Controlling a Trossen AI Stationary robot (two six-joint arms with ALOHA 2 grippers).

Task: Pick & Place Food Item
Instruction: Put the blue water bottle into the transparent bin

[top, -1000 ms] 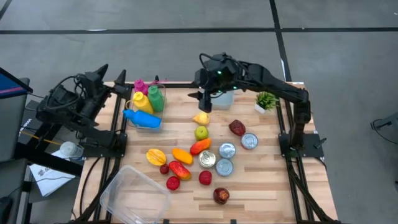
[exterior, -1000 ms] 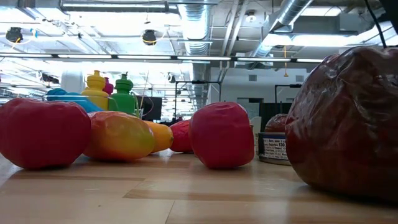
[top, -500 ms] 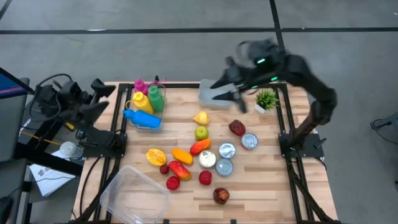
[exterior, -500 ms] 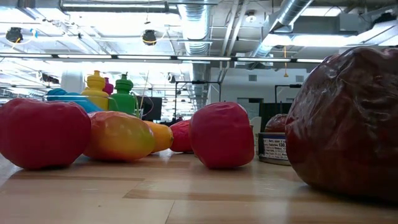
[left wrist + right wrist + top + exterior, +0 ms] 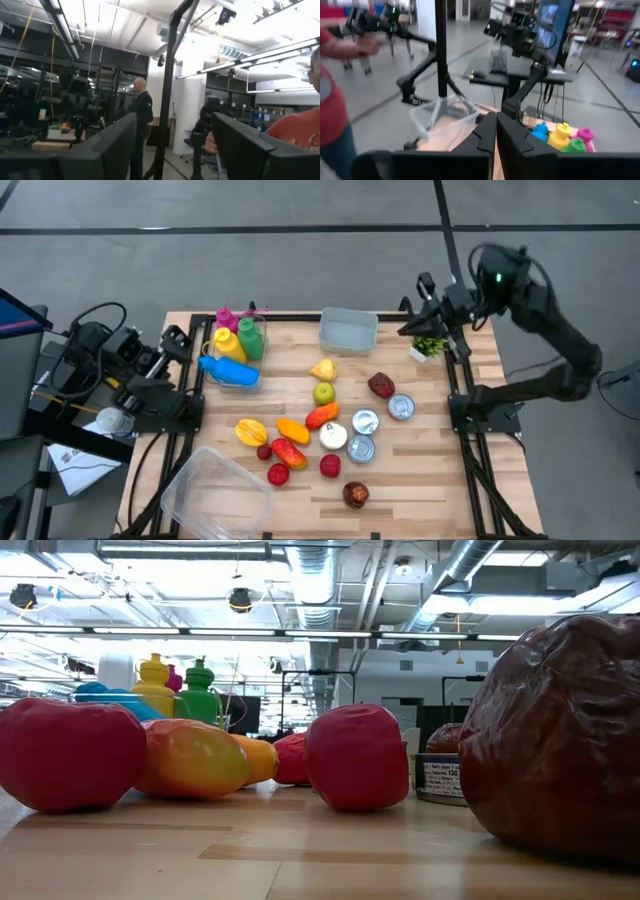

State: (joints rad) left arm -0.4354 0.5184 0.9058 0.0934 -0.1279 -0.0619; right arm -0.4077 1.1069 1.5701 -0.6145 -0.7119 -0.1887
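Observation:
Toy food lies in the middle of the table: a yellow pear [image 5: 322,369], a green apple [image 5: 323,392], a mango [image 5: 251,431], red fruits [image 5: 288,452] and a dark red apple [image 5: 355,494], all resting on the wood. In the low view a red fruit [image 5: 356,757] and the dark apple [image 5: 560,730] show close up. My right gripper [image 5: 412,322] [image 5: 496,117] is shut and empty, raised over the far right corner. My left gripper [image 5: 172,340] [image 5: 172,120] is open and empty, beyond the left edge, pointing out into the room.
A grey tub [image 5: 348,330] stands at the far edge, a clear tub [image 5: 215,490] at the near left corner. Coloured bottles in a clear tub [image 5: 235,350] are far left. Several cans [image 5: 365,421] and a small plant [image 5: 428,342] stand on the right. People show beyond the table.
My right gripper has drawn back from above the far grey tub toward the table's far right corner, rising a little, and its fingers have come together. My left arm has folded back toward the left edge, its wrist turning. Nothing on the table has moved.

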